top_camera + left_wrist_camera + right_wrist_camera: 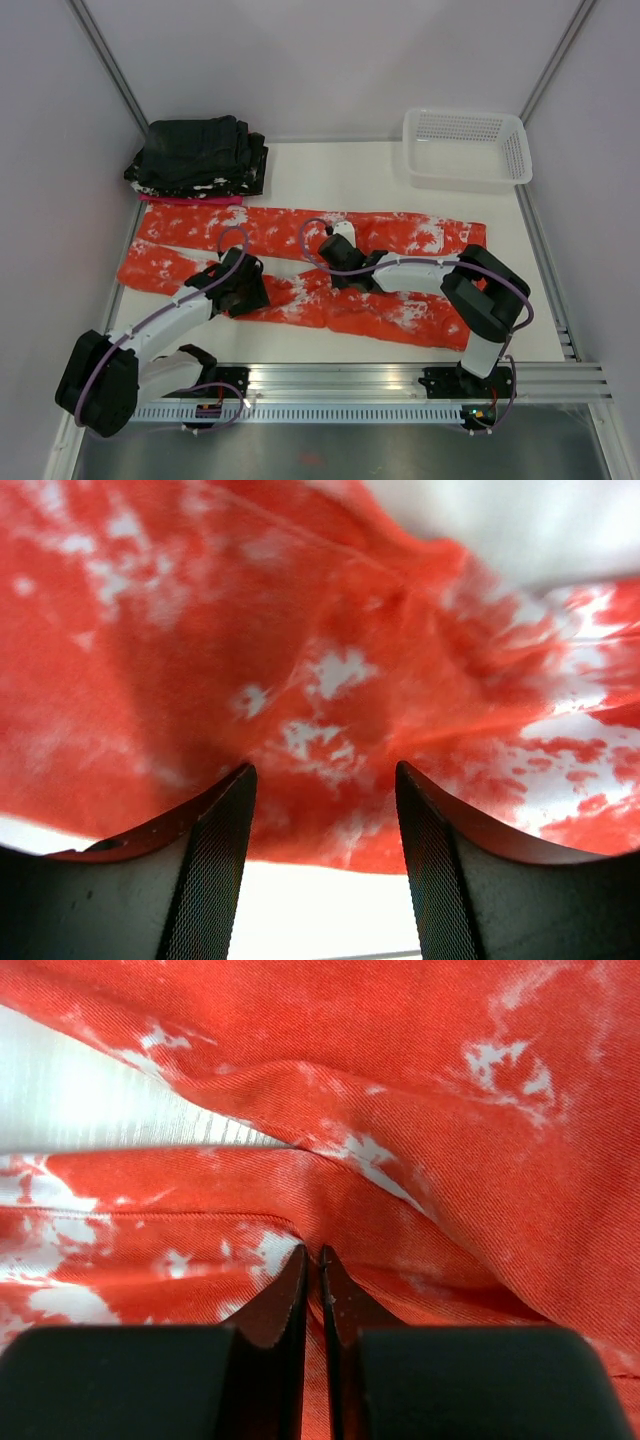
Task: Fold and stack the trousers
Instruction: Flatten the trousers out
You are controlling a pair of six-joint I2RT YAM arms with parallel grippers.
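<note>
While spread lengthwise across the middle of the white surface: trousers, bright orange-red with irregular white splotches, two long legs running left to right, one behind the other. Thin, soft fabric. Fine diagonal twill rib plain in the right wrist view, along with a stitched seam and shallow creases. Mostly flat, rucked into low folds near the centre of the near leg.

Left end effector: down on the near leg, left of centre. Released, with black fingers well apart, cross-hatched pads facing inward, rumpled cloth showing in the gap and nothing pinched.

Right end effector: down between the two legs, near the centre. Clenched, with tapered black fingertips drawn together to a hairline slit, nipping a raised fold of the trousers.

Beyond, at the far left corner of the surface: folded black garments with small white specks, stacked on a pink cloth that shows only as a thin edge, just behind the far leg.

At the far right corner: white plastic basket, rectangular, perforated walls, rolled rim, well apart from the stack.

Along the near edge: ribbed aluminium rail carrying both arm bases. Purple cables looped along white-and-black arm links. Plain pale walls on three sides.
</note>
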